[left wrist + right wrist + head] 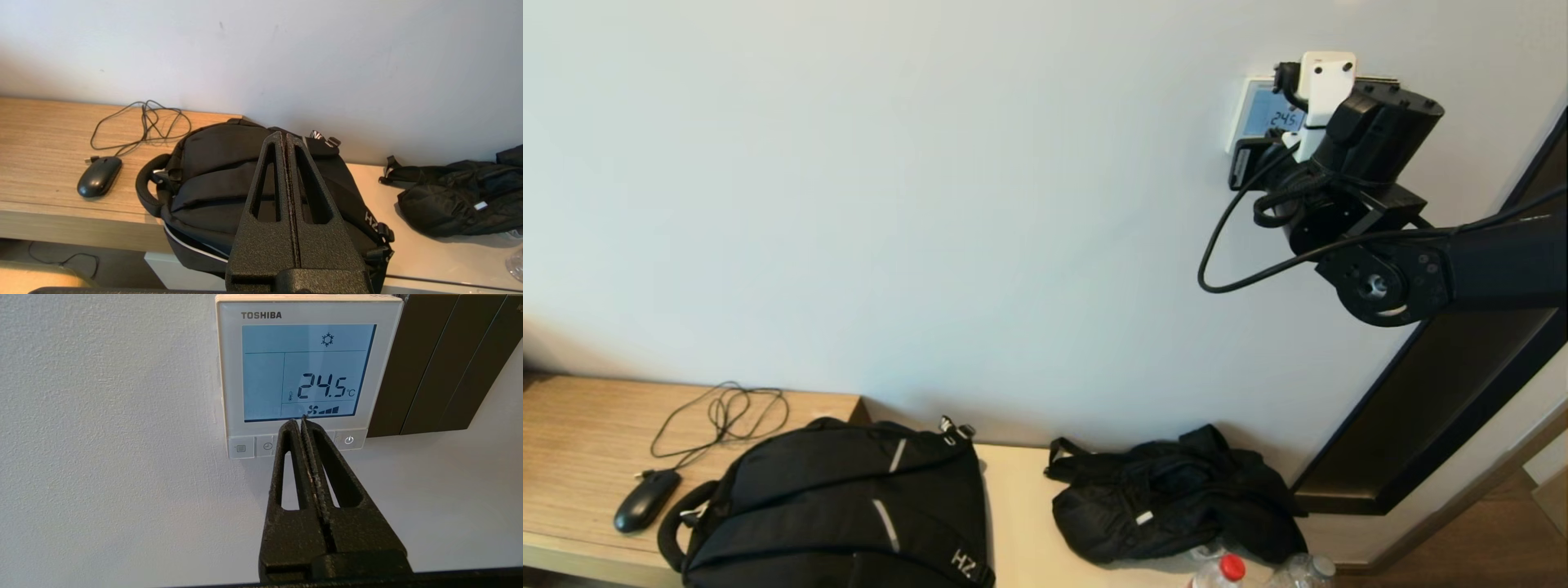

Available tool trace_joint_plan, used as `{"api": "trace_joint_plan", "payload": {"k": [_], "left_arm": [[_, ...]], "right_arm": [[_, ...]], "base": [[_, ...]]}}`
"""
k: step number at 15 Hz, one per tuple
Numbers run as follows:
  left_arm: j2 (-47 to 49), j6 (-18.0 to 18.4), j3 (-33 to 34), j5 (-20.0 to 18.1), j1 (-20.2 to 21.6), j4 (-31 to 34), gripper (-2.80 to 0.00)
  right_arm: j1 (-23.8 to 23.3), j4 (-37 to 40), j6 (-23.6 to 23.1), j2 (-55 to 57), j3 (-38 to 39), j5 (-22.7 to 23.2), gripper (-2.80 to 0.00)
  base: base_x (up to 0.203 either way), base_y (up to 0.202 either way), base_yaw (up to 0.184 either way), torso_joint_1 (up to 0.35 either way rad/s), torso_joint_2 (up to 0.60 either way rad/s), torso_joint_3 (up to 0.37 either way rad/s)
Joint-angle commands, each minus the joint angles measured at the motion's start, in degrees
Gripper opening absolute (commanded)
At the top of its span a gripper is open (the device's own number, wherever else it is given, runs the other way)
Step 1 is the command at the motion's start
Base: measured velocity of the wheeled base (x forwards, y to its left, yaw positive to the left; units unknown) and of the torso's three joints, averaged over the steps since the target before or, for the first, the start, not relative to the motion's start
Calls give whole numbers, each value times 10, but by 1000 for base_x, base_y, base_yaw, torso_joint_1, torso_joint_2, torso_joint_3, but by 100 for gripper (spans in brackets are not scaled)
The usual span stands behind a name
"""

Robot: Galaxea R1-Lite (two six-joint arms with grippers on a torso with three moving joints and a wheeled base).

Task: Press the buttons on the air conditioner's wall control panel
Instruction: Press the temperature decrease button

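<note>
The robot's right arm reaches up to the white wall control panel, mounted high on the pale wall beside a dark brown plate. The right claw has its two fingers pressed together into a single blunt point, gripping nothing, and that point sits at the middle of the row of buttons running along the panel's bottom edge, just under the blue screen reading 24.5 °C with a snowflake and fan bars. From the wrist camera the tip covers the centre buttons; whether it is already touching one or hanging just off it cannot be told.

The row's long axis runs sideways across the panel, so any next press looks to turn on a short sideways shift along that line: the list and clock buttons lie to one side of the tip, the power button to the other. The closed fingertip is wider than a single button, so a neighbour could be caught by mistake.

In the head view the right claw hides the right side and lower edge of the panel. The left claw, also pressed shut and empty, points level towards the wall, out of that view, well away from the panel.
</note>
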Motion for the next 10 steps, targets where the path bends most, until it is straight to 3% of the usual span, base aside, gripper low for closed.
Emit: {"api": "trace_joint_plan", "payload": {"k": [1, 5, 10], "left_arm": [[0, 0, 0, 0, 0, 0, -280], [0, 0, 0, 0, 0, -1, -280], [0, 0, 0, 0, 0, 0, -280]], "right_arm": [[-1, -1, -1, -7, 5, -2, -280], [-3, -1, 1, -60, 69, -1, -280], [-14, 33, 3, -236, 201, 15, -280]], "base": [[0, 0, 0, 0, 0, 0], [0, 0, 0, 0, 0, 0], [0, 0, 0, 0, 0, 0]]}}
